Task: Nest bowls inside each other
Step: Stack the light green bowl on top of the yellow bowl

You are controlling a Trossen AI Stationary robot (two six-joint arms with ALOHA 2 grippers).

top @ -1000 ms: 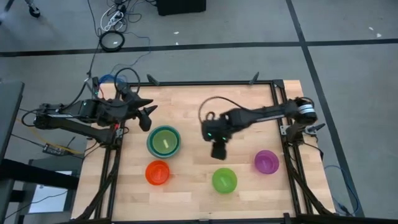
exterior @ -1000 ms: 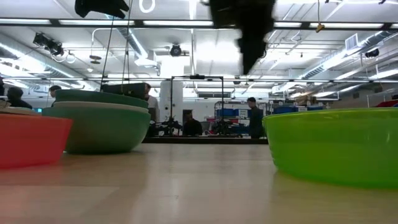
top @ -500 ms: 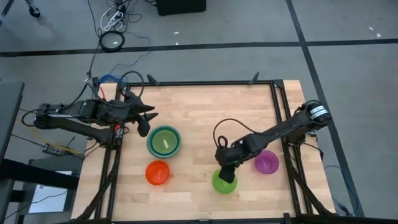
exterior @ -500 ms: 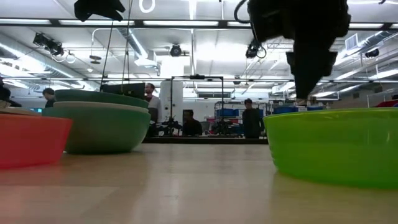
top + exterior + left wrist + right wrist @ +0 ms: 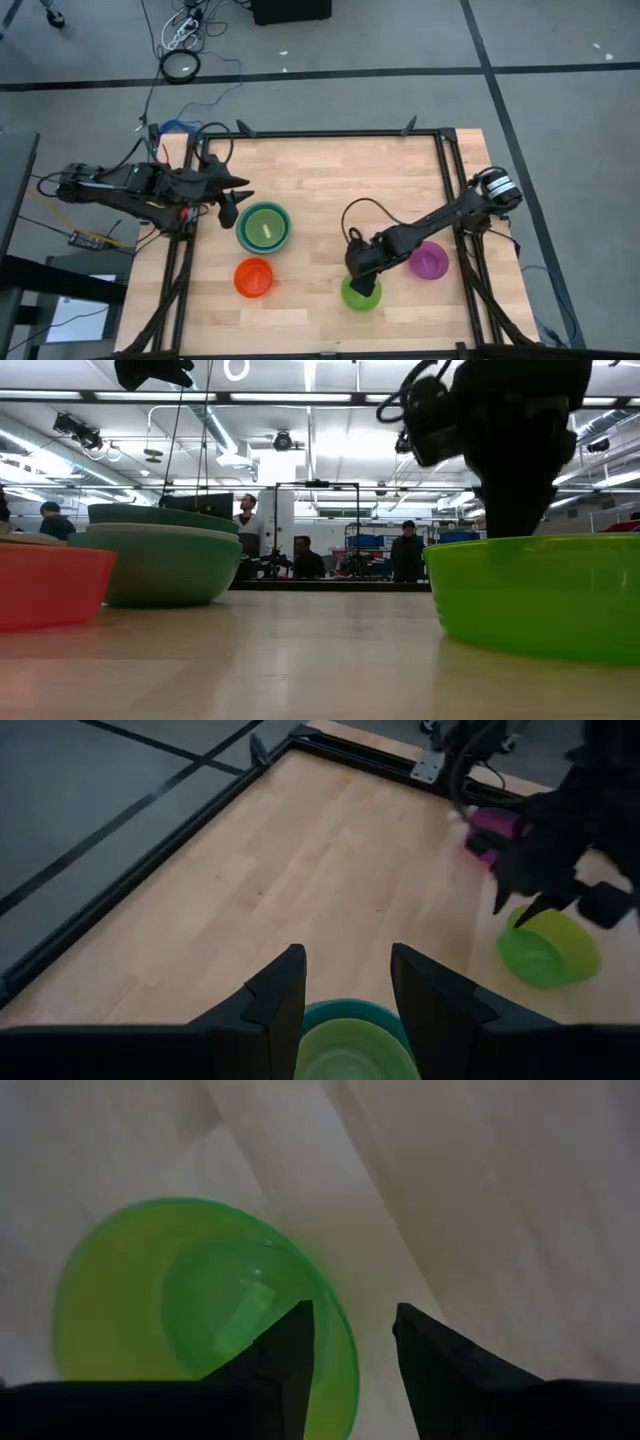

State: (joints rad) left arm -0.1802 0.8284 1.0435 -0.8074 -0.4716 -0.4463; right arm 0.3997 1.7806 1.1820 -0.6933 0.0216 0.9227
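Observation:
A stack of nested bowls [image 5: 264,227], teal-rimmed with a yellow-green inside, stands left of the table's centre. An orange bowl [image 5: 253,277] sits nearer the front edge, a lime green bowl [image 5: 352,296] front centre, and a purple bowl [image 5: 430,260] to its right. My right gripper [image 5: 352,1325] is open and points down over the lime bowl's far rim [image 5: 340,1342]. One finger stands inside the bowl and one outside, and no touch shows. My left gripper [image 5: 345,985] hangs open above the stack's left side.
A black frame rail [image 5: 340,133] borders the wooden table. Bare wood [image 5: 330,180] lies between the stack and the far rail. In the low view, people stand in the room behind the table [image 5: 405,550].
My right gripper has swung from the table's centre toward the near edge and come down over the lime green bowl, rolling its wrist as it went. Its fingers now straddle the bowl's rim. The bowls have not moved.

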